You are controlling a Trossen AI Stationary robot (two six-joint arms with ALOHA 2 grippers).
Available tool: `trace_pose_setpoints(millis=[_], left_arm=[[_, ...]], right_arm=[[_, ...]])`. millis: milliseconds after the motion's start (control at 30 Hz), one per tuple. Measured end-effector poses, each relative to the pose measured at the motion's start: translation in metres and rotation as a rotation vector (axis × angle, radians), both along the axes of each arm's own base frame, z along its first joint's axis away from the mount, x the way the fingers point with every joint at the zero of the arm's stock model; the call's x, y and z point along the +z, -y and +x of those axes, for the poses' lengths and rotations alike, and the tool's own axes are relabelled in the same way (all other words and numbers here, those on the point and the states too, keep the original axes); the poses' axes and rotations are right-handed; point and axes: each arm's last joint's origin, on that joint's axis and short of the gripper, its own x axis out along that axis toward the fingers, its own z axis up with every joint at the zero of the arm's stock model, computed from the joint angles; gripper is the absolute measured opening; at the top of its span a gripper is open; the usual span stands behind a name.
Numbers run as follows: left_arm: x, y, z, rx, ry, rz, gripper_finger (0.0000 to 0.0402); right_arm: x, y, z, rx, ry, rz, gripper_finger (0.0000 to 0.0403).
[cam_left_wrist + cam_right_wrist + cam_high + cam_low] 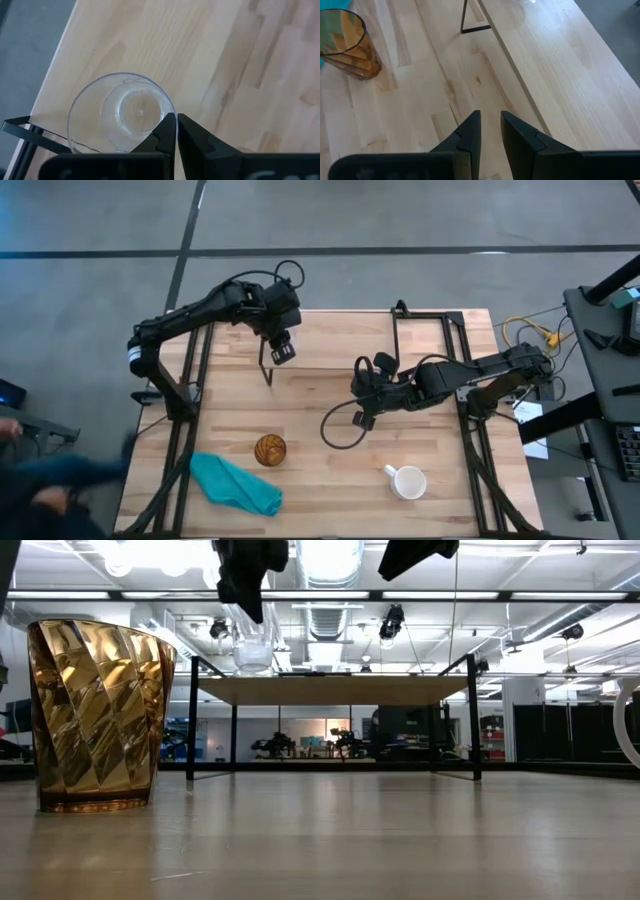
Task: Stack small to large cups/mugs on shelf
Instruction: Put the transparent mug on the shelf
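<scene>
My left gripper [283,348] hangs over the left end of the shelf [335,690], shut on the tiny clear glass cup [252,648]. The cup's base is just above the light wooden board. The amber-brown patterned cup [270,450] stands upright on the tabletop near the table's front, left of centre. The white mug [407,481] lies toward the near right, handle to the left. My right gripper [362,418] hovers above the table's middle, in front of the shelf, fingers a narrow gap apart and holding nothing. My left gripper pinches the glass cup's wall at the rim [169,114], one finger [159,139] inside the cup and one [200,146] outside. The fingers come from above, pointing down. The cup hangs upright below them, mouth up, over the shelf board's left end.
A teal cloth [235,483] lies crumpled at the near left, beside the amber cup [345,42]. The shelf's thin black legs [465,20] stand on the tabletop. Black frame bars run along both sides of the table. Bare wood lies between the shelf and the amber cup.
</scene>
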Motion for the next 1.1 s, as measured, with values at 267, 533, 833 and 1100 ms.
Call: trace_pose_setpoints(millis=[267, 533, 833, 1100], left_arm=[[-0.023, -0.009, 0.022, -0.022, -0.072, -0.012, 0.0000], [-0.024, -0.010, 0.024, -0.028, -0.072, -0.003, 0.0001], [-0.014, -0.007, 0.016, -0.027, -0.042, 0.000, 0.0000], [-0.014, -0.007, 0.016, -0.053, -0.042, 0.014, 0.0000]], right_arm=[[0.000, 0.000, 0.000, 0.000, 0.000, 0.000, 0.0068], [0.000, 0.000, 0.000, 0.000, -0.001, 0.000, 0.0068], [-0.001, 0.001, -0.001, 0.016, -0.028, -0.019, 0.0068], [-0.001, 0.001, -0.001, 0.017, -0.029, -0.021, 0.0068]])
